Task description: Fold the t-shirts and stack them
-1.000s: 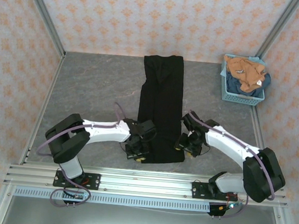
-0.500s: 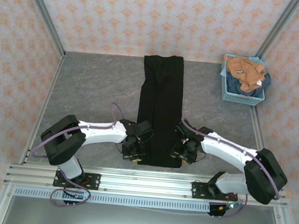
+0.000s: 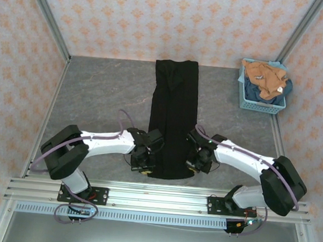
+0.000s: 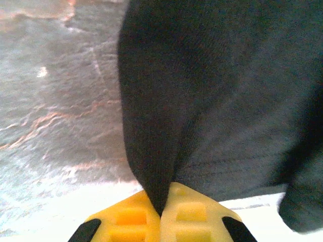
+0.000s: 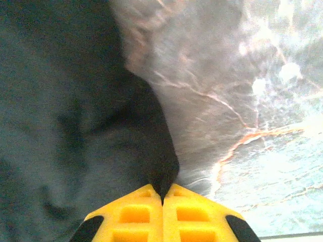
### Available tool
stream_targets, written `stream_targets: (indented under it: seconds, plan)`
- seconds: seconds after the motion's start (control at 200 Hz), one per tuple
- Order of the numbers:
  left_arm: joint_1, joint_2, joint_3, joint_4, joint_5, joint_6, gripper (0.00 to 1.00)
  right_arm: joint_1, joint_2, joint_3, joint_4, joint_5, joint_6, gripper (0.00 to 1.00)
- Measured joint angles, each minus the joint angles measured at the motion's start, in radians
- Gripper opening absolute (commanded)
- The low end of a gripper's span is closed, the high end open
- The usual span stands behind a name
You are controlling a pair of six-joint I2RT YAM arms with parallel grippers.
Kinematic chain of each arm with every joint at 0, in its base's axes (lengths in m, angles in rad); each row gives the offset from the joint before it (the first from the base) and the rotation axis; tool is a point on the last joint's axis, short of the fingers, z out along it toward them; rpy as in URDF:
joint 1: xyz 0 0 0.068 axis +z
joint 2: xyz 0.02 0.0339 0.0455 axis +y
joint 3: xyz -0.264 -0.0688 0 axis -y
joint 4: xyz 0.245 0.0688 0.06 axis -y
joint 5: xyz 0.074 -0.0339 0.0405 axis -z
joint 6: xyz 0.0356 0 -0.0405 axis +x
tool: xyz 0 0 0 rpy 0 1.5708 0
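Jaws, top view: left gripper (image 3: 144, 163) and right gripper (image 3: 195, 162) are both clamped fully closed. Left has the near-left corner of the black t-shirt (image 3: 174, 105), right has the near-right corner. Shirt lies as 1 long narrow strip running near to far down the middle of the table (image 3: 95, 98). Orange-tan tee (image 3: 264, 76) and dark blue tee (image 3: 284, 89) are heaped in the basket (image 3: 259, 106) at far right, well apart from the arms.

Left wrist view: 2 yellow pads (image 4: 128, 217) are pressed together with a thin pinch of black cloth between them. Fabric fans out away from the tips over the grey table. Can't tell how many layers are caught.

Right wrist view: same picture. Pads (image 5: 194, 214) are shut on a narrow point of cloth at the shirt's right edge, with bare table to the right.

Risks, my read:
- Both bites look shallow, right at the edge. Cloth could slip out on the lift if pulled fast.
- If only the top layer is pinched, the strip opens up instead of folding over.
- If the 2 arms carry the corners forward unevenly, the fold lands skewed.
- Pulling the corners apart too hard would stretch or wrinkle the hem.
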Motion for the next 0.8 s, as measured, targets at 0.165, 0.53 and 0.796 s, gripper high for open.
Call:
stream_targets:
  seconds: [0.165, 0.53, 0.796]
  plan:
    - [0.011, -0.154, 0.046, -0.039, -0.010, 0.004, 0.00, 0.000, -0.098, 0.147, -0.068, 0.050, 0.005, 0.00]
    - [0.004, -0.224, -0.183, 0.038, 0.071, -0.040, 0.00, 0.006, -0.145, -0.069, -0.082, -0.100, 0.044, 0.00]
    - [-0.010, -0.226, -0.206, 0.083, 0.076, -0.066, 0.00, 0.009, -0.164, -0.117, -0.053, -0.143, 0.059, 0.00]
